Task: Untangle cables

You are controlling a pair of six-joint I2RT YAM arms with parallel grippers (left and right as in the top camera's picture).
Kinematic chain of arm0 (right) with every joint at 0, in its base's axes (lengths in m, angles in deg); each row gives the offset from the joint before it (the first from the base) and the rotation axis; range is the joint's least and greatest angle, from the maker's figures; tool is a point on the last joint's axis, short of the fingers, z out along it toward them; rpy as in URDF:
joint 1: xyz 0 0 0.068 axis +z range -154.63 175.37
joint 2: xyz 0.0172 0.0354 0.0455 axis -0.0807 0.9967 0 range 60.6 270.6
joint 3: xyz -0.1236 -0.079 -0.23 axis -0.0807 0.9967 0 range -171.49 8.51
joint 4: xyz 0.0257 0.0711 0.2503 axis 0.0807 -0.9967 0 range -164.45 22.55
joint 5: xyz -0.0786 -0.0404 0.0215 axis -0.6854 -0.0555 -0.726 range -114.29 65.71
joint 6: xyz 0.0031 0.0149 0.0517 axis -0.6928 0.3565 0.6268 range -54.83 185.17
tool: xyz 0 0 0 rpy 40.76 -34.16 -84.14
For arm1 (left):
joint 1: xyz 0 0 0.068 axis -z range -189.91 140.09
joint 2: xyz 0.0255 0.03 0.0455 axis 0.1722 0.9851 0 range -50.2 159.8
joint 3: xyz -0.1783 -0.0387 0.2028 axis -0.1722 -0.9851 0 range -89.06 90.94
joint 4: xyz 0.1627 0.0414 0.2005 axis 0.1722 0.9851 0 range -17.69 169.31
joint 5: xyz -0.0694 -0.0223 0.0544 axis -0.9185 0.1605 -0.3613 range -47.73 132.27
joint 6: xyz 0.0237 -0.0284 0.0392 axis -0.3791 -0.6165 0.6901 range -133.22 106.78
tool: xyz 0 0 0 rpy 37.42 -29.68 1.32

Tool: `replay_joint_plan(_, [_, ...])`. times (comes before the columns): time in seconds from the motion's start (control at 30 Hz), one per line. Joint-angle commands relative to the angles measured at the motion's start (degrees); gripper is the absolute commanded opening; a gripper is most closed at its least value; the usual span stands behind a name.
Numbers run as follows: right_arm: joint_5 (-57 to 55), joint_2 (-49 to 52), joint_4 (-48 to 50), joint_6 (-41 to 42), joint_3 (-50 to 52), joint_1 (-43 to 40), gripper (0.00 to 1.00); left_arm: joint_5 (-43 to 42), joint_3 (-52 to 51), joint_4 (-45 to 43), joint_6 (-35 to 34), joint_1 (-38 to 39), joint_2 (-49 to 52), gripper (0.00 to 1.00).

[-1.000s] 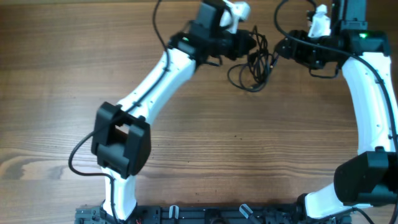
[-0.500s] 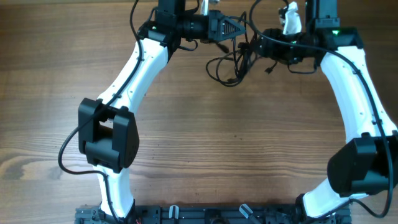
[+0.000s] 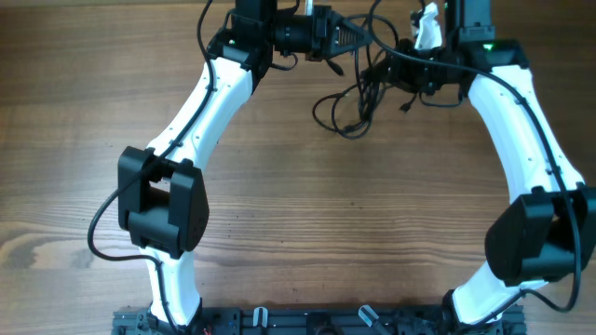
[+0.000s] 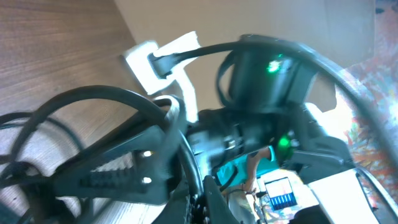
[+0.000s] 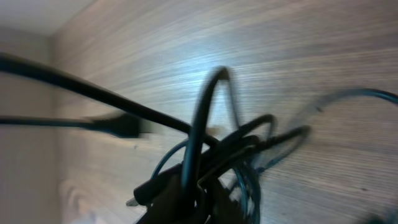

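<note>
We judge the task to be at an early stage; the cables (image 3: 357, 93) are not yet separated, they form one small black tangle at the far side of the worktop (image 3: 279, 186), between the two hands, and we cannot count the single cords in it. Part of the tangle is lifted toward the hands, while some loops hang down onto the wood; one short end with a plug (image 3: 407, 105) sticks out on the right side of the tangle.

The left hand (image 3: 357, 42) is fully closed; a cord runs from its tips down into the tangle, and in the left wrist view cords cross over its black finger (image 4: 109, 177), so we believe it grips the cables, though the exact pinch is hidden. The right hand (image 3: 380, 73) is also closed, its jaws nearly together; in the blurred right wrist view several cords gather just at its jaws, so it seems to have hold of the tangle from the opposite side.

What is done, in our judgement, is only that both hands have a grip; what is left is to pull the cords apart, to free each one from the knot and to lay them separate on the worktop.

As for containers, we see no box, tray or bin in any view.
</note>
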Motion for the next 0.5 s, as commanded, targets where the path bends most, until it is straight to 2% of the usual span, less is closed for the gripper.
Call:
replay_joint_plan(0.0, [-10.4, 1.6, -0.9, 4.6, -0.3, -1.2, 0.04, -0.1, 0.3, -0.4, -2.7, -1.4, -1.3, 0.04])
replay_joint_plan(0.13, [-10.7, 0.3, -2.2, 4.2, -0.3, -5.6, 0.04, 9.1, 0.3, 6.9, 0.9, -4.0, -1.3, 0.04])
replay_joint_plan(0.27, [-12.3, -0.9, -5.4, 0.5, -0.3, -11.9, 0.04, 30.0, 0.3, 20.9, 6.2, -7.0, -1.3, 0.04])
replay_joint_plan(0.37, [-21.8, -1.1, -9.9, 0.7, -0.3, -15.5, 0.04, 46.6, 0.3, 30.0, 10.7, -8.0, -1.3, 0.04])
replay_joint_plan(0.47, [-29.8, -1.0, -13.0, 1.4, -0.3, -16.5, 0.04, 56.4, 0.3, 35.1, 14.1, -7.9, -1.3, 0.04])
